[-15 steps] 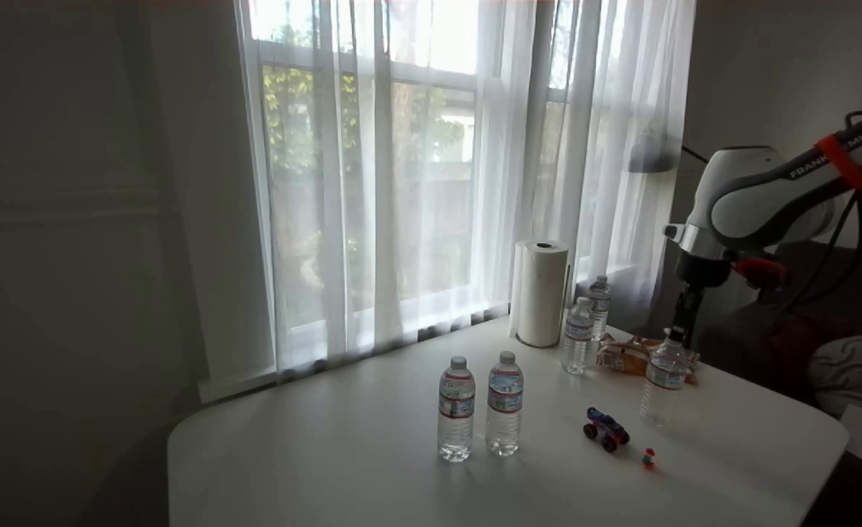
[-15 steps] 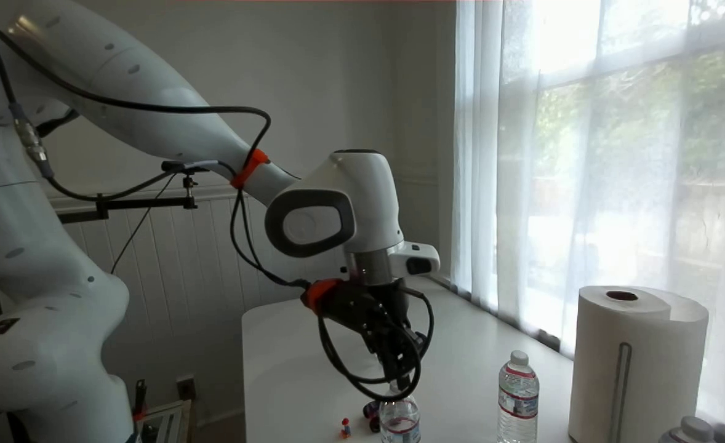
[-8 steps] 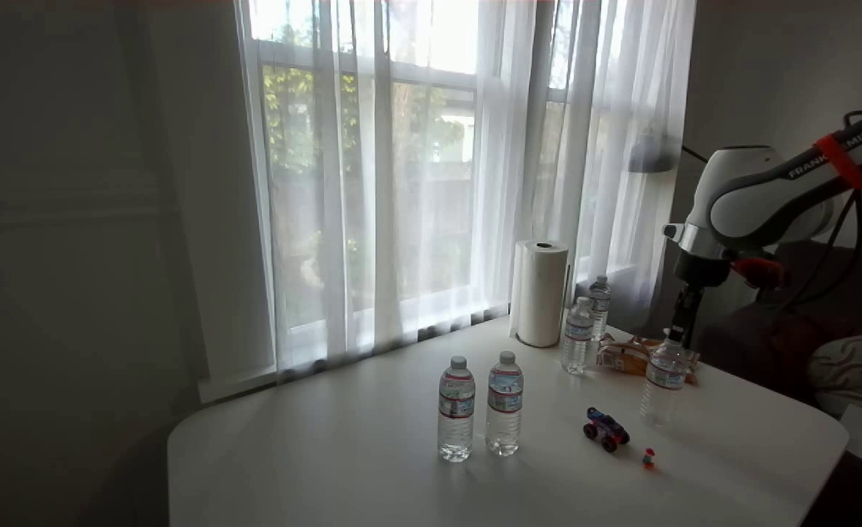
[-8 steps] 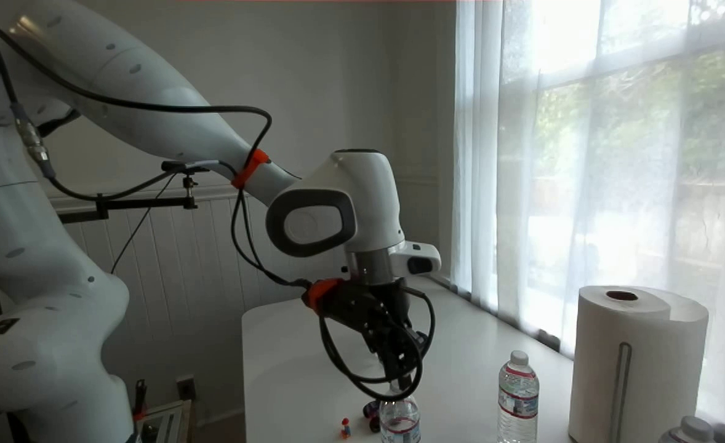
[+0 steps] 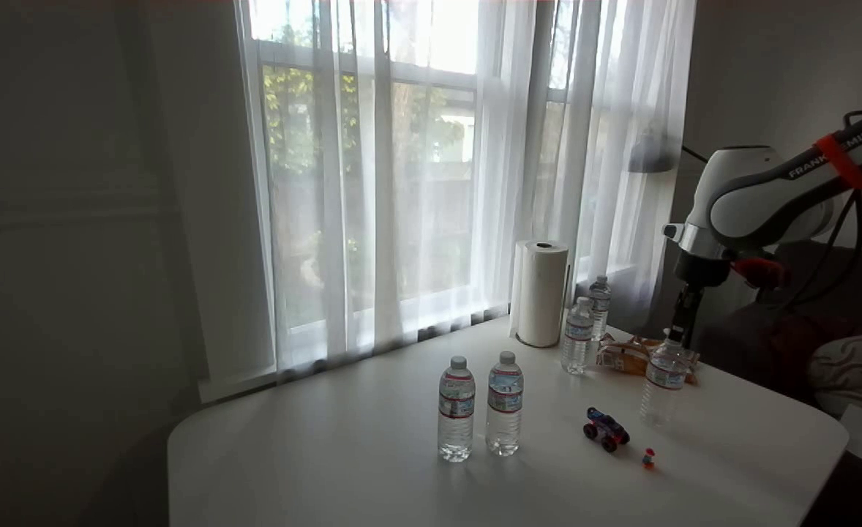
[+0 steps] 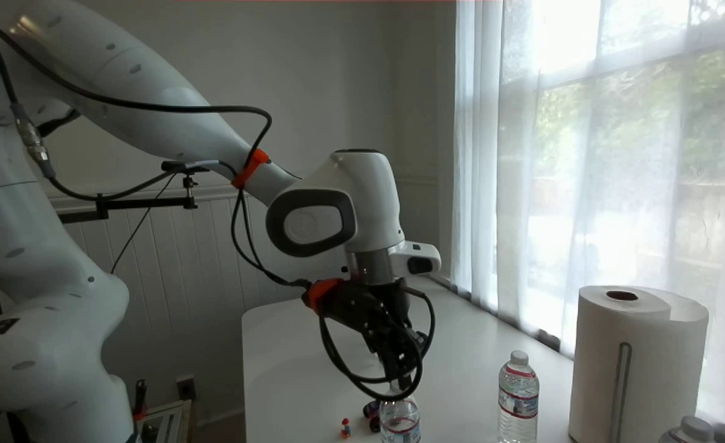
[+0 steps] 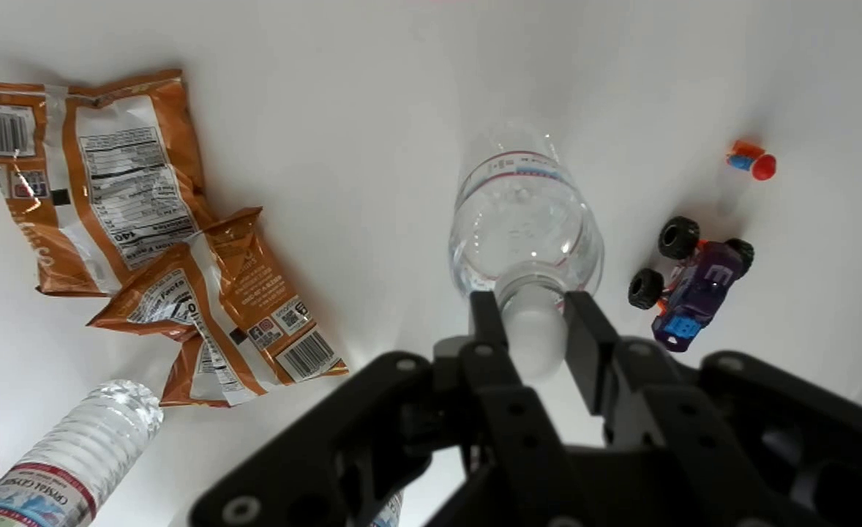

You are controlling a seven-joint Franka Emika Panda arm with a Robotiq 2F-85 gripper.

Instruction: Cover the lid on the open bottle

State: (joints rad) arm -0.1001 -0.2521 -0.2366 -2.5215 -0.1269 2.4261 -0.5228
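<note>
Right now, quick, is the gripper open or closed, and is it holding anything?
Gripper: closed, holding the white cap at the top of the bottle; whether the cap is seated can't be told.

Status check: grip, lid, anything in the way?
Gripper closed on white lid. Bottle upright beneath; can't tell whether it's capped. Toy truck, orange snack bags stand apart, likely not in the way.
</note>
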